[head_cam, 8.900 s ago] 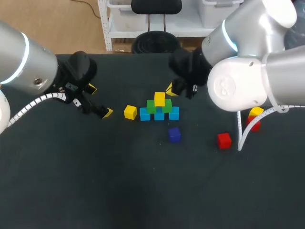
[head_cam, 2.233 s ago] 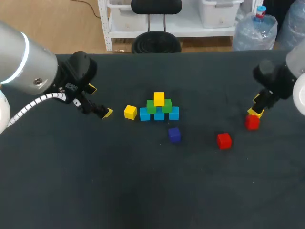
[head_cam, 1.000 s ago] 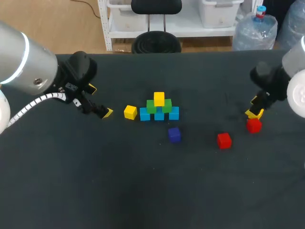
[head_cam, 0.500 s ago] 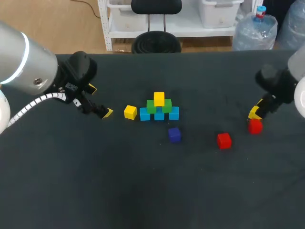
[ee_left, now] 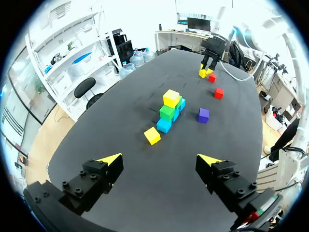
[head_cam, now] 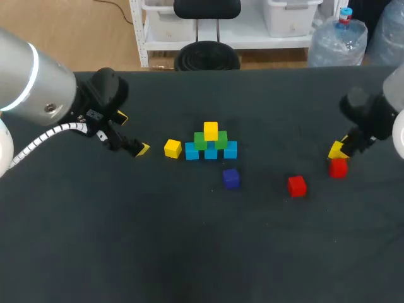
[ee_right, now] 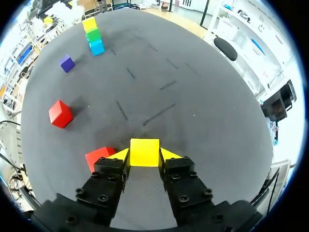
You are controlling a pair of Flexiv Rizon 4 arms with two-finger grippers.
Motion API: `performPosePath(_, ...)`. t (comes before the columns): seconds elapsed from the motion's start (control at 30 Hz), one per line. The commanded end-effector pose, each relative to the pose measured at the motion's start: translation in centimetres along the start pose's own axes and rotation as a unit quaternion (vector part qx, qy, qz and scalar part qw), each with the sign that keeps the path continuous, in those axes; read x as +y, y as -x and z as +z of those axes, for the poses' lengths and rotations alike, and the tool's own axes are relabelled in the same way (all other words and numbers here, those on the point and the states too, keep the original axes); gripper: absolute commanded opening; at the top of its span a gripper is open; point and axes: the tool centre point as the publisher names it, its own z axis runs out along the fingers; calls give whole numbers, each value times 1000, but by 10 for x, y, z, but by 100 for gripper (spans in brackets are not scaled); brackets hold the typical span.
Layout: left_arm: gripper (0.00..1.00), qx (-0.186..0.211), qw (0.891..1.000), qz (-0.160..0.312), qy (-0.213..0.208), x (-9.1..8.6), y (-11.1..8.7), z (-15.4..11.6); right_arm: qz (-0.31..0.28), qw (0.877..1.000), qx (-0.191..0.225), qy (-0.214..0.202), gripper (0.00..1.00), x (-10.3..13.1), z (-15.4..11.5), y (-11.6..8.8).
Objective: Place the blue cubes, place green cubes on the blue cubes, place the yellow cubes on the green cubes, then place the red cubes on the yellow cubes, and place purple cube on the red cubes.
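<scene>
1. Grasping is the new thing: the right tool (ee_right: 145, 154) is closing its tips on a yellow cube (ee_right: 145, 151) beside a red cube (head_cam: 338, 168), near the right edge of the bench (head_cam: 189, 240).
2. The red cube has shifted slightly and lies bare on the bench, just beside the yellow cube.
3. The stack (head_cam: 211, 142) at mid-bench is unchanged: a blue row, greens on it, one yellow on top.
4. The loose yellow cube (head_cam: 172, 148) beside the stack, the purple cube (head_cam: 231, 178) and the second red cube (head_cam: 297, 185) have not moved.
5. The left tool (ee_left: 159, 159), spread and empty, has stayed near the loose yellow cube.
6. I judge the yellow layer to be in hand. That cube likely goes across to the greens, and both reds are free for the next layer.
</scene>
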Motion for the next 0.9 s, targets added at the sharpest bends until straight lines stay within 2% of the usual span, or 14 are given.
performPosePath(0.03, 100, -2, 1000, 1, -2, 1, -1, 0, 0, 1000, -2, -2, 0, 1, 0, -1)
performPosePath(0.3, 100, -2, 1000, 1, -2, 1, -1, 0, -7, 1000, -15, -15, 0, -5, -14, 15)
performPosePath(0.43, 100, -2, 1000, 1, -2, 1, -1, 0, -22, 999, -30, -15, 0, -11, -23, 33)
performPosePath(0.6, 100, -2, 1000, 1, -2, 1, -1, 0, -75, 996, -47, -12, 0, -14, -35, 63)
performPosePath(0.77, 100, -2, 1000, 1, -2, 1, -1, 0, -104, 993, -63, 2, 0, -3, -42, 91)
performPosePath(0.9, 100, -2, 1000, 1, -2, 1, -1, 0, -137, 987, -74, 29, 0, 12, -43, 110)
